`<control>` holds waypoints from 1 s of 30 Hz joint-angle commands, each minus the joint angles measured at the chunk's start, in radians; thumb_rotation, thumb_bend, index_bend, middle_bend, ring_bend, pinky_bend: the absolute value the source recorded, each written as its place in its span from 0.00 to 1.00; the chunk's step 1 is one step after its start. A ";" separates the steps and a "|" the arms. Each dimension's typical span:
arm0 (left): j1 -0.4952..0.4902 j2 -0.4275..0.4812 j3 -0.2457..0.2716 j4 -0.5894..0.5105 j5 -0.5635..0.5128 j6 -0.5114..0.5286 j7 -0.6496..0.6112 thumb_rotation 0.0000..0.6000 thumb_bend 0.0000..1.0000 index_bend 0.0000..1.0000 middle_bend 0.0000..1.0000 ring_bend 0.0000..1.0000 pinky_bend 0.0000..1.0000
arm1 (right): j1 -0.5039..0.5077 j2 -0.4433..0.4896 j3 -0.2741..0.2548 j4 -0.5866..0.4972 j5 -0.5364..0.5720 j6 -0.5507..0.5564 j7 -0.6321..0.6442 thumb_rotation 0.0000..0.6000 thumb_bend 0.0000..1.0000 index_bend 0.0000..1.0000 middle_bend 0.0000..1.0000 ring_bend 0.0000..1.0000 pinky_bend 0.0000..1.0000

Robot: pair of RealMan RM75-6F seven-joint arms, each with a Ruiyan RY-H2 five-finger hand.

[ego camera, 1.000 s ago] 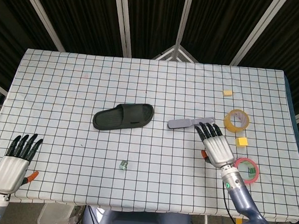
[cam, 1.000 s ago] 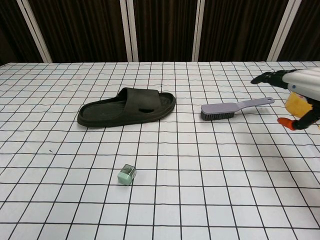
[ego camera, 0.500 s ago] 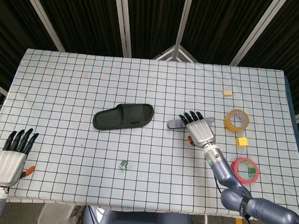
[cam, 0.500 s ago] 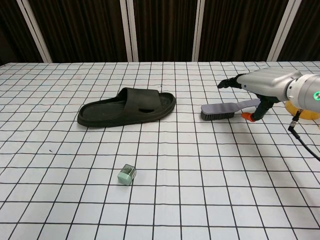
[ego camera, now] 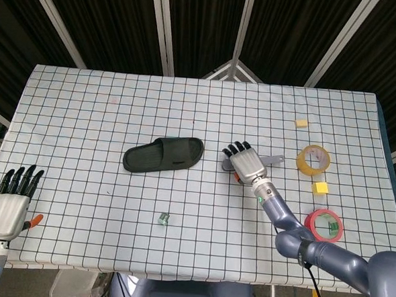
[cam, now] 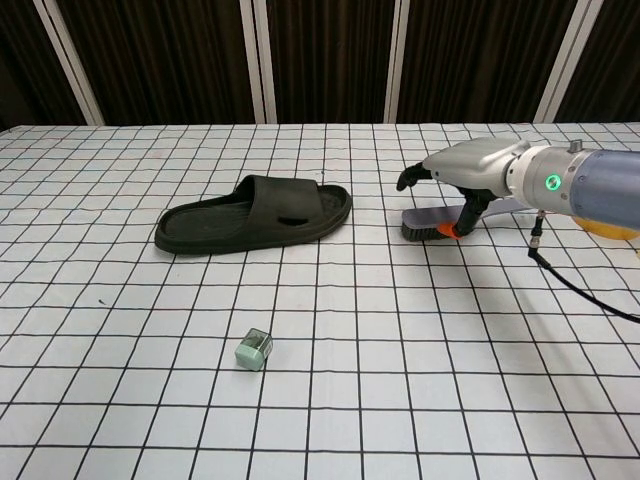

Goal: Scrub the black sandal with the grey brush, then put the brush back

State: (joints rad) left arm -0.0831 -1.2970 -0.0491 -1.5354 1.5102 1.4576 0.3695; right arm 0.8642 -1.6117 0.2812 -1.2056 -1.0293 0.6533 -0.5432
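The black sandal (ego camera: 163, 154) (cam: 253, 213) lies flat near the table's middle, toe end to the right. Right of it lies the grey brush (ego camera: 272, 159) (cam: 423, 222), bristles down, handle pointing right. My right hand (ego camera: 243, 161) (cam: 462, 168) hovers over the brush's head with fingers apart and thumb down beside the bristles; it holds nothing. My left hand (ego camera: 11, 200) hovers open at the table's near left edge, far from the sandal, seen only in the head view.
A small green cube (ego camera: 164, 219) (cam: 253, 350) sits near the front. A yellow tape roll (ego camera: 313, 159), a red tape roll (ego camera: 326, 225) and two yellow blocks (ego camera: 320, 188) (ego camera: 300, 122) lie on the right side of the checkered table (ego camera: 86, 115).
My right hand has swept left from near the tape rolls to above the brush's head. My left hand has drifted left and slightly away from the near edge. Sandal and brush have not moved.
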 commanded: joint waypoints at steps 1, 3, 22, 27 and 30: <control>-0.001 0.001 0.000 0.000 -0.003 0.001 -0.002 1.00 0.13 0.00 0.00 0.00 0.02 | 0.014 -0.008 -0.010 0.015 0.007 -0.003 -0.001 1.00 0.47 0.21 0.18 0.11 0.14; -0.001 0.002 0.000 0.000 -0.006 0.001 -0.002 1.00 0.13 0.00 0.00 0.00 0.02 | 0.023 -0.013 -0.017 0.025 0.012 -0.003 -0.003 1.00 0.47 0.22 0.18 0.12 0.14; -0.007 0.001 0.004 -0.002 -0.026 -0.003 0.005 1.00 0.13 0.00 0.00 0.00 0.02 | 0.053 -0.009 -0.061 0.065 0.032 0.024 0.018 1.00 0.47 0.27 0.22 0.16 0.17; -0.011 -0.002 0.006 -0.002 -0.032 -0.011 0.010 1.00 0.13 0.00 0.00 0.00 0.02 | 0.052 -0.006 -0.073 0.070 0.030 0.027 0.034 1.00 0.47 0.29 0.24 0.17 0.17; -0.012 -0.002 0.007 -0.003 -0.034 -0.012 0.012 1.00 0.13 0.00 0.00 0.00 0.02 | 0.051 -0.006 -0.080 0.071 0.026 0.029 0.041 1.00 0.47 0.29 0.24 0.17 0.17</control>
State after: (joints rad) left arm -0.0955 -1.2991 -0.0421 -1.5380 1.4764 1.4460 0.3816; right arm 0.9155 -1.6179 0.2025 -1.1353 -1.0026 0.6814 -0.5039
